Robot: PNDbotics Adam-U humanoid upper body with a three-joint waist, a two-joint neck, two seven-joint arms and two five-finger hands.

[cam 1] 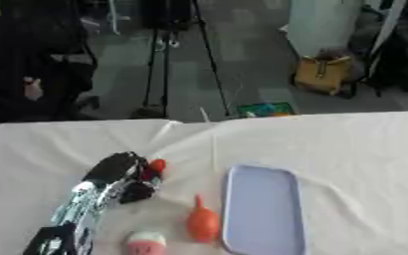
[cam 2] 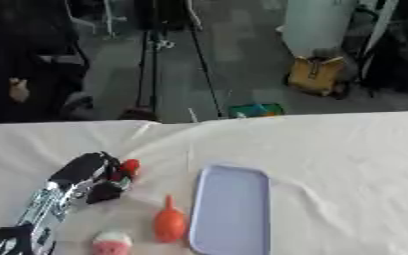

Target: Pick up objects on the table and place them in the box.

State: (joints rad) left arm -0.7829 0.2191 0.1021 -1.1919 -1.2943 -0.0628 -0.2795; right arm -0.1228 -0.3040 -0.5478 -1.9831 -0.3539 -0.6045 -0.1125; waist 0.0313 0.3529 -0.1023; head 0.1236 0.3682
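My left hand [cam 1: 120,172] reaches in from the lower left, its black fingers curled round a small red object [cam 1: 158,165] that pokes out on its right side. An orange pear-shaped object [cam 1: 202,221] with a thin neck lies on the white cloth to the right of the arm. A small pink and white round object [cam 1: 146,243] sits near the bottom edge. The pale lavender shallow box [cam 1: 263,209] lies just right of the orange object. My right hand shows in neither view.
The white tablecloth [cam 1: 347,149] has folds running from the far edge toward the middle. Beyond the table are a tripod [cam 1: 164,55], a yellow bag [cam 1: 322,73] on the floor and a dark seated figure at far left.
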